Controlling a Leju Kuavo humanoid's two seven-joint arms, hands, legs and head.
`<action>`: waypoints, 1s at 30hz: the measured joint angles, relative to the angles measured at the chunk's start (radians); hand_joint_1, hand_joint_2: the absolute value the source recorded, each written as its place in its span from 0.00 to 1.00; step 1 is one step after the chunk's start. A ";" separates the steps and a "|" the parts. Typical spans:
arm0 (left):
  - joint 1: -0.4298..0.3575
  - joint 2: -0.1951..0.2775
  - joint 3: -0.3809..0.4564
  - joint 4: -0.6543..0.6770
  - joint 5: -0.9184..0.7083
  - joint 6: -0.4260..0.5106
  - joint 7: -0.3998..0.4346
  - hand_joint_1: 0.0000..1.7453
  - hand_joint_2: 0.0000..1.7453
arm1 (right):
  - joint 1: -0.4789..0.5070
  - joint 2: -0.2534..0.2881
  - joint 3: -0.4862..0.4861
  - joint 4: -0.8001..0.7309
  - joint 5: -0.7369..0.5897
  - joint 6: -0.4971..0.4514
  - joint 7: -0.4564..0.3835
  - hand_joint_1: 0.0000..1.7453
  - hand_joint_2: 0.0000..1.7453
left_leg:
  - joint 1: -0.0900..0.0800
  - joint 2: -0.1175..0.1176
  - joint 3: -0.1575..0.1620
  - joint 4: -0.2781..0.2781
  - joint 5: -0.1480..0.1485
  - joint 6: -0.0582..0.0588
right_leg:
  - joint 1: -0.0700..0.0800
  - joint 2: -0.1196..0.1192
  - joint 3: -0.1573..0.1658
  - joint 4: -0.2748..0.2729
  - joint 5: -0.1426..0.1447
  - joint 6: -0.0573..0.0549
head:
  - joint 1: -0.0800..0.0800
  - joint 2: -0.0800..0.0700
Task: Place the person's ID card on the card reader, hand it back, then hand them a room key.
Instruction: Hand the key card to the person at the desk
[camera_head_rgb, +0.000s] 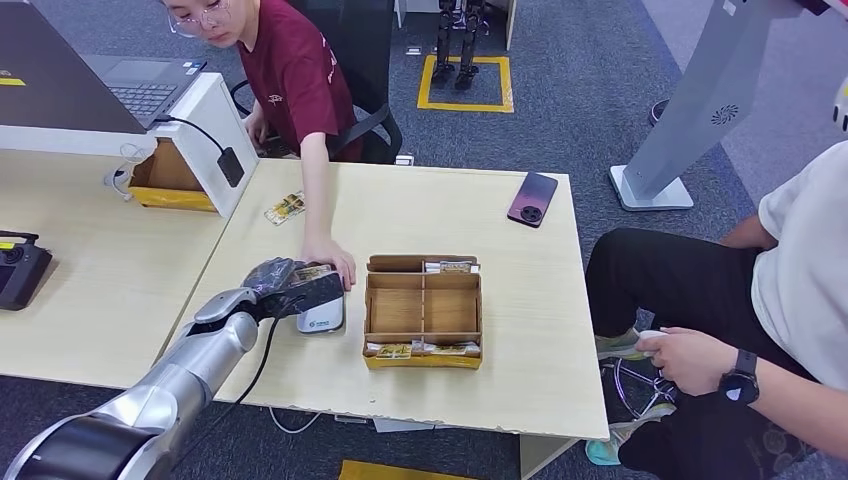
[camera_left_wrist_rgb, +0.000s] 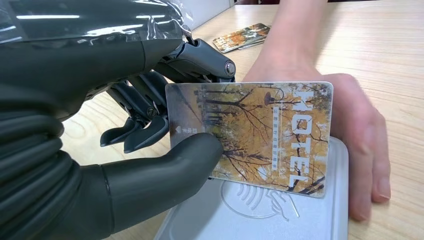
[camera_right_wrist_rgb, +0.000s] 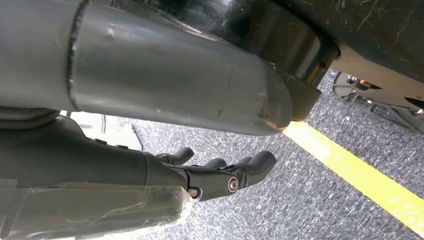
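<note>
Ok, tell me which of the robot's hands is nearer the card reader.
Left. The left hand holds the card just above the card reader, beside a person's hand. The right hand hangs over the carpet, away from the table.

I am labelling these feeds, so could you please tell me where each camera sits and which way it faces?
Head view: high, facing forward and down at the pale wooden table; silver left arm shows.
Left wrist view: behind the left robot hand pinching the autumn-tree hotel card over the white card reader; both views share these.
Right wrist view: floorward, right robot hand.
</note>
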 joint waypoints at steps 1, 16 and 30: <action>0.000 0.000 -0.006 0.000 -0.002 0.000 0.002 1.00 1.00 | 0.000 0.000 0.000 0.000 0.001 0.000 0.001 0.00 0.00 | 0.000 0.000 0.000 0.000 0.000 0.000 | 0.000 0.000 0.000 0.000 0.000 0.000 | 0.000 0.000; 0.002 -0.003 -0.040 0.002 0.010 -0.002 0.001 1.00 1.00 | -0.002 0.000 0.000 0.000 0.012 0.003 0.002 0.00 0.00 | 0.000 -0.001 0.001 0.000 0.000 0.000 | 0.000 0.000 0.002 0.000 0.000 0.000 | 0.000 0.000; 0.130 -0.028 0.148 -0.220 0.698 -0.099 -0.322 1.00 1.00 | 0.002 0.000 -0.002 0.000 0.008 0.002 -0.020 0.00 0.00 | 0.000 0.002 -0.011 0.001 0.003 0.000 | 0.000 0.003 -0.013 0.000 0.004 0.000 | 0.000 0.000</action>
